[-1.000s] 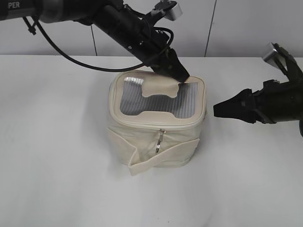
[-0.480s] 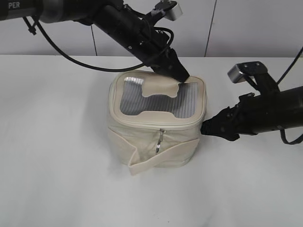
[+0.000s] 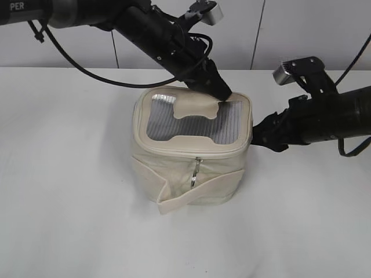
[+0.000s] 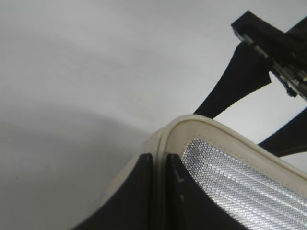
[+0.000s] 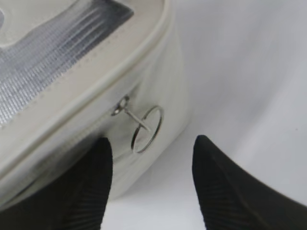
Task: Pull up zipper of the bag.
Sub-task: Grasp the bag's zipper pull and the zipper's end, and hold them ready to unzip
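The cream boxy bag (image 3: 191, 174) stands mid-table, its grey mesh lid panel (image 3: 194, 124) facing up. My left gripper (image 3: 223, 92) is shut on the lid's back rim. In the left wrist view the gripper (image 4: 159, 160) pinches the rim (image 4: 211, 129) between both fingers. My right gripper (image 3: 258, 136) is open at the bag's right side. In the right wrist view the gripper (image 5: 152, 143) stands just short of a silver ring pull (image 5: 146, 127) hanging from the zipper track (image 5: 86, 127), not touching it. A second pull (image 3: 196, 172) hangs on the front face.
The cream side strap (image 3: 191, 197) wraps the bag's lower front. The white table (image 3: 69, 202) lies around the bag, with a pale wall behind. The right gripper's black fingers (image 4: 240, 76) show beyond the lid in the left wrist view.
My right arm has moved slightly left, from just right of the bag to its right side. The left gripper and the bag have not moved.
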Controlling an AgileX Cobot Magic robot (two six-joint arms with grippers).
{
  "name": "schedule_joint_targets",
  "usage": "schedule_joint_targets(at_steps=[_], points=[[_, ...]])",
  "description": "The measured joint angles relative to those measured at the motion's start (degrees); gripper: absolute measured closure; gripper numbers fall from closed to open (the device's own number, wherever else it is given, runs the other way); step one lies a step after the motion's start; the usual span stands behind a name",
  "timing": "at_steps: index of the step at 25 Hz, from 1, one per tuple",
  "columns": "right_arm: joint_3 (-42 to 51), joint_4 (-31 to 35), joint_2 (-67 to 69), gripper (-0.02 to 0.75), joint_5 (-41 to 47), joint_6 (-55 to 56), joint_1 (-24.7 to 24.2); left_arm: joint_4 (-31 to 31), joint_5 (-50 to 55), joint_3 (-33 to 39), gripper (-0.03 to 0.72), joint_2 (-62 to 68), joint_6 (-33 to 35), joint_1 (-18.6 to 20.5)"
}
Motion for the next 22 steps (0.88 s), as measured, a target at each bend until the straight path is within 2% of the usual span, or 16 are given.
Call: schedule_joint_targets(at_steps=[3,7,12,14,16,17,18,22], points=[[-1.44,0.0,0.01,0.325,-0.12,-0.2,0.0,0.07,0.0,0.0,0.647,0.0,0.0,0.0],[-2.08,-0.2,0.12,0.389,0.01,-0.37,0.0,0.07,-0.06,0.0,0.648,0.0,0.0,0.0],[-2.33,-0.25,3.04,0.417,1.89,-0.5,0.0,0.13,-0.06,0.0,0.648,0.0,0.0,0.0],[-2.62,-0.25,4.29,0.496,2.6,-0.78,-0.06,0.13,-0.06,0.0,0.649,0.0,0.0,0.0],[-2.74,0.05,4.85,0.646,3.38,-1.45,-0.06,0.13,-0.08,0.0,0.649,0.0,0.0,0.0],[-2.74,0.11,4.92,0.695,3.56,-1.57,-0.01,0.13,-0.08,0.0,0.649,0.0,0.0,0.0],[-2.74,0.25,4.92,0.724,3.56,-1.68,-0.01,0.13,-0.08,0.0,0.649,0.0,0.0,0.0],[-2.73,-0.09,4.92,0.729,3.56,-0.32,-0.01,0.13,-0.08,0.0,0.649,0.0,0.0,0.0]])
